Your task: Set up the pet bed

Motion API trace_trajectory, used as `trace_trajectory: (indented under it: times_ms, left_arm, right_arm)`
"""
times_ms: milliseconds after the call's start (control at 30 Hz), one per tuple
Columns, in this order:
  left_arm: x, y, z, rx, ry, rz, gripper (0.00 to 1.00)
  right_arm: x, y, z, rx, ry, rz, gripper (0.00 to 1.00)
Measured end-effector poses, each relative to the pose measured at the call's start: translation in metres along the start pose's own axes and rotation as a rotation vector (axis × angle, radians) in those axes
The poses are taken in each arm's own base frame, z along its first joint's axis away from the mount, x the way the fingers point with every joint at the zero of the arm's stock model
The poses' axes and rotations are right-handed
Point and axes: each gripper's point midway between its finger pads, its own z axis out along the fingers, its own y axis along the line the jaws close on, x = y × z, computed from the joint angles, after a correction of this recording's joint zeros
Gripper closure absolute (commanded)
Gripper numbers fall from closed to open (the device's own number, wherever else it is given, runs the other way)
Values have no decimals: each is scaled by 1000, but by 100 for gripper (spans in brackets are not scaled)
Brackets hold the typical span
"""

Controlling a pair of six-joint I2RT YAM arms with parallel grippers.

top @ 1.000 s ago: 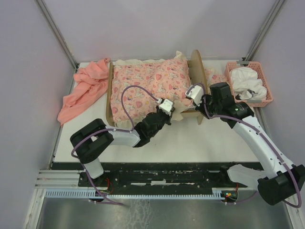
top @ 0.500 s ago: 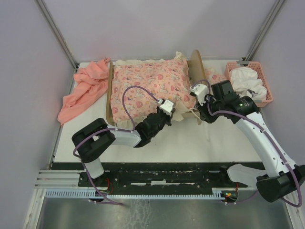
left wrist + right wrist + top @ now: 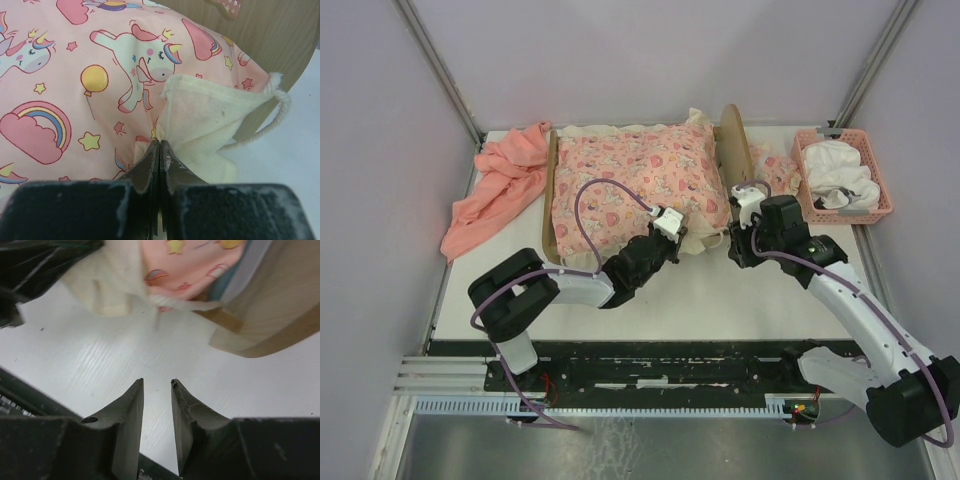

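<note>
Left gripper [image 3: 159, 146], pinched shut on the cream cloth corner [image 3: 210, 107] of the pink unicorn-print cushion [image 3: 75, 75], should tug it gently flat inside the light-wood pet bed [image 3: 732, 140] at the far middle of the white table [image 3: 770, 295], while the right gripper [image 3: 156, 384] hangs part-open and empty.

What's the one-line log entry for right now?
left jaws: shut on near corner of pink unicorn-print cushion | right jaws: open, empty, above white table | cushion in light-wood pet bed
</note>
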Motion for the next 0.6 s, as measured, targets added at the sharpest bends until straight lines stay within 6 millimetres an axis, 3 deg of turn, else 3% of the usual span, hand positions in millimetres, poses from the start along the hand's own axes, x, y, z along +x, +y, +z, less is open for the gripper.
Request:
trace_trajectory:
  times_ms: [167,333,600]
  left_arm:
    - [1,-1,-1,6,13,-16,95]
    - [2,-1,-1,6,15,-19,95]
    - [1,-2,1,5,24,-24,95]
  right_arm:
    - [9,-26,28,141,-38,103,63]
    - [34,-38,66,187,-77,189,63]
    - [32,-60,95,276,-335,294,63]
